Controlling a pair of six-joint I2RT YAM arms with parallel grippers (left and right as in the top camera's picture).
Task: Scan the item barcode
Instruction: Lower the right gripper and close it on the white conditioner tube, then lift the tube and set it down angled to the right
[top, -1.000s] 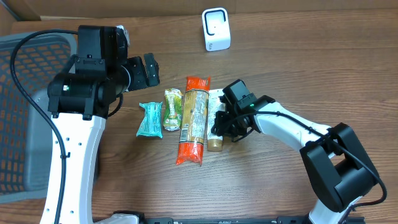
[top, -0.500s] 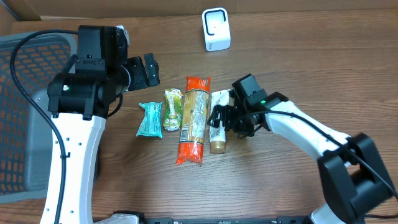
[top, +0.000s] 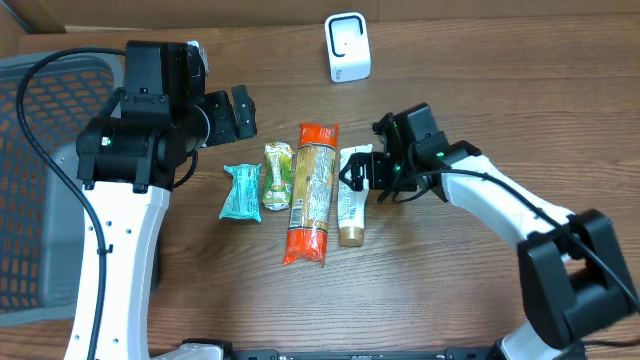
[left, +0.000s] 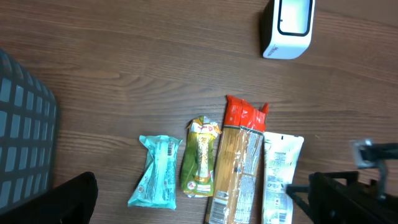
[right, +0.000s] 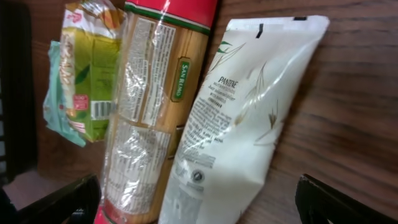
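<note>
A white scanner (top: 347, 47) stands at the back of the table. Four items lie side by side at mid-table: a teal packet (top: 241, 192), a green packet (top: 277, 176), a long spaghetti pack (top: 312, 192) and a white Pantene tube (top: 350, 205). My right gripper (top: 368, 170) hovers open over the tube's crimped end, with nothing between its fingers. In the right wrist view the tube (right: 249, 112) lies flat below the spread fingers (right: 62, 202). My left gripper (top: 238, 112) hangs open and empty, back and left of the row.
A grey mesh basket (top: 30, 180) fills the left edge of the table. The left wrist view looks down on the scanner (left: 287, 28), the basket's corner (left: 25, 124) and the row of items. Bare wood lies right of the tube and in front of the row.
My right gripper has opened and let go of the tube, then drawn back and to the right. The tube now lies flat beside the spaghetti. The left arm has not moved.
</note>
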